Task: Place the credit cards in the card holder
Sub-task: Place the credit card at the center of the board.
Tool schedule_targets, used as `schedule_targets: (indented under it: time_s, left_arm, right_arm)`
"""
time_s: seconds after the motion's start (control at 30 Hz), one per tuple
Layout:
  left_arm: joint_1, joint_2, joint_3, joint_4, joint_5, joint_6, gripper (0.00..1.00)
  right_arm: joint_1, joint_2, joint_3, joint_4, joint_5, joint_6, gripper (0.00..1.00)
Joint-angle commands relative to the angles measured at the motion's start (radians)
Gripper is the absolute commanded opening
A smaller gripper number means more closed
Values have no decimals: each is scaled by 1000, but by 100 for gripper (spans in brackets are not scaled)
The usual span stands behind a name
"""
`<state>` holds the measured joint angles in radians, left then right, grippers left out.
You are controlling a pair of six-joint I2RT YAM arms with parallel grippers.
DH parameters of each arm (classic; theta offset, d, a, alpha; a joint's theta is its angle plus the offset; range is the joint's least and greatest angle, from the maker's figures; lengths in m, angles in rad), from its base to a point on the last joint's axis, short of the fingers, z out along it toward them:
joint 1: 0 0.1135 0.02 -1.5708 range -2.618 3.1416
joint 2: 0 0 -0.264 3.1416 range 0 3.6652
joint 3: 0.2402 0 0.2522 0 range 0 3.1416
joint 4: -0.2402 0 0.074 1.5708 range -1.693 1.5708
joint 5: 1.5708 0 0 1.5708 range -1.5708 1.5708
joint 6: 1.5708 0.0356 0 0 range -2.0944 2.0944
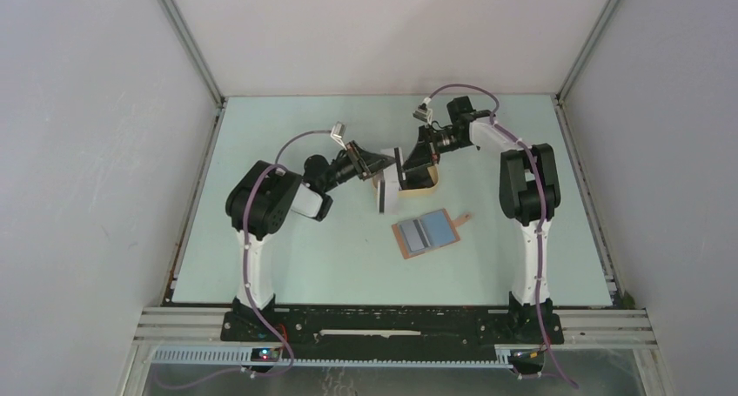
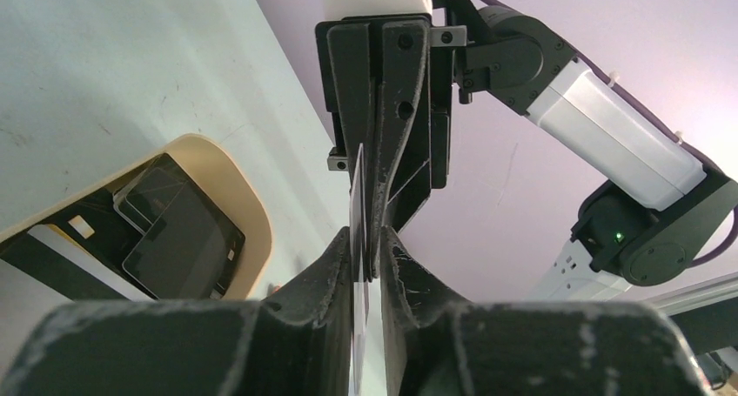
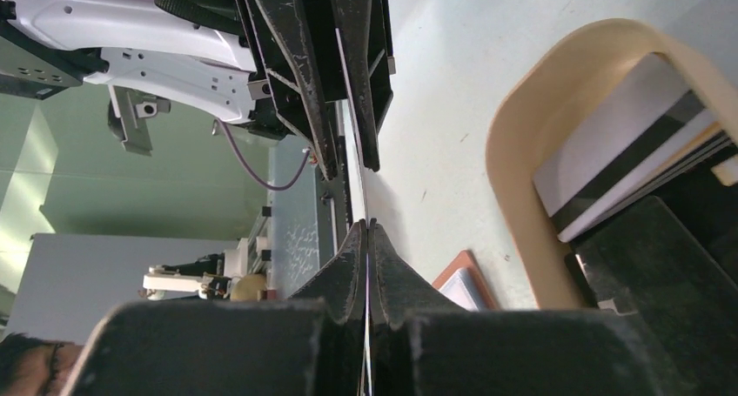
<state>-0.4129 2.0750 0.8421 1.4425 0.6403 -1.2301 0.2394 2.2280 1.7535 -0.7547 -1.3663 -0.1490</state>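
Note:
A whitish credit card [image 1: 389, 193] is held upright over the table between both grippers. My right gripper [image 3: 367, 239] is shut on its thin edge [image 3: 352, 152]. My left gripper [image 2: 367, 257] faces it from the other side with its jaws a little apart. The card [image 2: 357, 196] lies against one left finger, with a slit of light beside it. The card holder [image 1: 426, 233] lies open on the table in front, blue pockets up, and a corner of it [image 3: 466, 283] shows in the right wrist view. More credit cards [image 2: 178, 239], dark and whitish, lie in the tray.
An oval beige tray [image 1: 428, 185] stands just below the grippers; its rim [image 3: 513, 152] is close to the right fingers. The two arms [image 1: 522, 174] meet tip to tip near the table's middle. White walls close in the back and both sides.

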Motion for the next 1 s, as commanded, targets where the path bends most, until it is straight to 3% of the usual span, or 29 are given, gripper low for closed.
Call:
schedule_targets:
  time_s: [0.0,0.13,0.4,0.53,0.7,0.97]
  left_arm:
    - [-13,52,103,38,4,-38,20]
    - [-13,49,141,-145,-18,47,7]
    - [-7,18,130,-178,-36,81,6]
    - [-7,-3,107,-165,-36,88,11]
    - [-8,-30,73,-153,-41,90,26]
    - [10,-175,-30,-233,-91,171,35]
  right_arm:
    - [-20,20,11,47,36,13,0]
    - [-20,50,37,58,55,32,0]
    - [-22,43,42,68,57,44,0]
    - [-23,32,33,57,57,24,0]
    - [-31,23,34,36,46,-4,0]
    - [-47,-3,33,1,40,-52,0]
